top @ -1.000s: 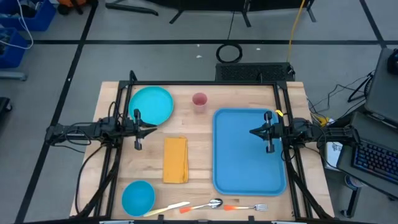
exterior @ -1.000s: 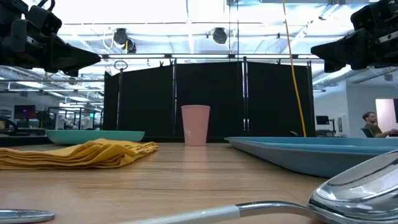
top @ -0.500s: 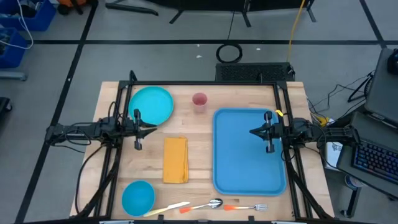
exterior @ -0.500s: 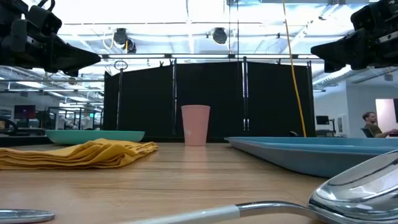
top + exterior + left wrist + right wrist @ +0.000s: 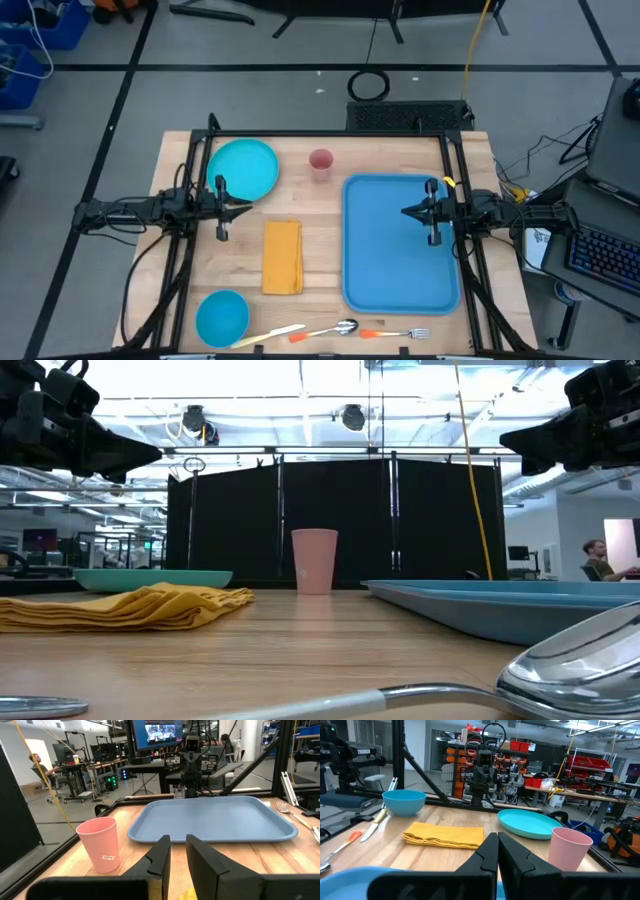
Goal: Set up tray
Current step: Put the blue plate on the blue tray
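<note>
Your tray [image 5: 385, 240] lay flat on the table [image 5: 320, 215], right of centre in the high view, holding nothing. Left of it you had a napkin [image 5: 282, 256], plate [image 5: 245, 167], cup [image 5: 321, 162] and bowl [image 5: 221, 317]; cutlery ran along the lower edge. Your left claw [image 5: 245, 208] hung by the plate, slightly parted, grasping nothing. Your right claw [image 5: 405, 212] hung over the tray, clenched, nothing in it.
</note>
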Tool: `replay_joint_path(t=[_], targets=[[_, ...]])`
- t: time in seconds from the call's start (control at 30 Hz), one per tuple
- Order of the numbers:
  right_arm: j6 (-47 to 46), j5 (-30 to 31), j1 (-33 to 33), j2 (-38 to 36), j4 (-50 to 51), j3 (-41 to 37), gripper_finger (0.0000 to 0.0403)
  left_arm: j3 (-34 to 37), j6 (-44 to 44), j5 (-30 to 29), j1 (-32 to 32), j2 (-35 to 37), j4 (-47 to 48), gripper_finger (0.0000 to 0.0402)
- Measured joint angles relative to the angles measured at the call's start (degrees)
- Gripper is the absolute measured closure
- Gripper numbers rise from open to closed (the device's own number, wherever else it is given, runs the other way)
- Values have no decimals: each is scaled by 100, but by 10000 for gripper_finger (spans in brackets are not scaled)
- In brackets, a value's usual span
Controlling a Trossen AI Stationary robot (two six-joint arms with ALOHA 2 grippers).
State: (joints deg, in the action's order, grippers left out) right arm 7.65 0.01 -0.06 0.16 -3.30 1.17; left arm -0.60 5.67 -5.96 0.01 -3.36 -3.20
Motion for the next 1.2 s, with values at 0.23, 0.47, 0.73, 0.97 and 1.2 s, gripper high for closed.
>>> replay_joint_path(t=[0.23,0.47,0.73,0.97,1.2], targets=[[1048,9,-2,0,8,0,403,0,-5,0,1,0,0,334],[546,-26,3,29,-411,0,403,0,-11,-1,2,-1,0,334],[-1455,-316,16,85,-1575,0,403,0,0,2,0,-2,0,334],[-3116,84,13,120,-2801,-4,403,0,-2,1,0,-2,0,334],[-3818,23,18,144,-2973,-2,403,0,0,0,0,-2,1,334]])
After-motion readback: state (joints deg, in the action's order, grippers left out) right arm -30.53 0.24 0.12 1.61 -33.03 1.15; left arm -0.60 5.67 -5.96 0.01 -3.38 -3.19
